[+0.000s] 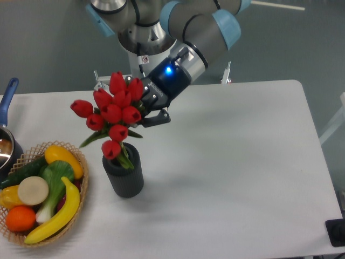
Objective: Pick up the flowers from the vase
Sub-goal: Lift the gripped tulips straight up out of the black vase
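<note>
Camera view from the front showed us the pulling-out step. Our claw (pixel 141 110) was closed on the flowers (pixel 110 112), just behind the red buds. We could see one dark finger (pixel 156 120) sticking out beside the bunch, but the buds hid the other one, so we judged the grip from how the bunch hung with the claw. The claw looked narrow, squeezed around the stems.

The flowers were up above the vase (pixel 124 172). The lowest bud and some green leaves were at the round mouth of the vase. We could not tell if the stem ends were inside or out.

The vase stood upright on the white desk (pixel 242 162), just beside the wicker basket (pixel 82 178) of fruit.

We thought the job was mostly done but not finished. Next, we would need to go straight up, so the stems came free and the vase did not tip. We would need to hold tight, too.
</note>
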Robot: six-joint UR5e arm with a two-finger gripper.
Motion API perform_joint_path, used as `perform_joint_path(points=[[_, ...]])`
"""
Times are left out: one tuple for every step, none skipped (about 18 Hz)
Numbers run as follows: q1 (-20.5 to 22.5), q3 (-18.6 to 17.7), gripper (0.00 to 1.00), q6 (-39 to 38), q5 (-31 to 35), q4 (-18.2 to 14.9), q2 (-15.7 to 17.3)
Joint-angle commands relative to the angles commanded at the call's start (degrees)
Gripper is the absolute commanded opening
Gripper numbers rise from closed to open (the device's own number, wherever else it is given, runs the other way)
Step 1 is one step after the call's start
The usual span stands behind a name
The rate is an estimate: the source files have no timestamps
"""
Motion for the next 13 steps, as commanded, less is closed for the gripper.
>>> perform_joint_path(points=[[0.0, 0.7, 0.21, -1.3, 0.0, 0.0, 0.5], [-0.1, 1.3, 0.21, -3.2, 0.0, 0.0, 1.7], [-0.2, 1.5, 0.21, -4.0, 0.0, 0.0, 2.5], [-0.2, 1.7, 0.21, -4.8, -0.1, 0.0, 3.1], [0.0, 2.0, 0.21, -5.4, -0.4, 0.0, 3.4], [0.0, 2.4, 0.21, -6.0, -1.3, 0.0, 3.5], [0.0, 3.0, 0.21, -6.7, -2.2, 0.0, 3.6], [0.0, 3.7, 0.21, -7.6, -2.4, 0.0, 3.6], [0.2, 4.5, 0.21, -8.3, -2.4, 0.0, 3.5], [1.0, 5.1, 0.21, -8.5, -2.4, -0.1, 3.5], [2.3, 5.4, 0.21, -8.5, -2.4, -0.1, 3.5], [3.6, 5.4, 0.21, -8.5, -2.4, -0.1, 3.4], [5.2, 5.3, 0.21, -8.5, -2.4, -0.2, 3.3]])
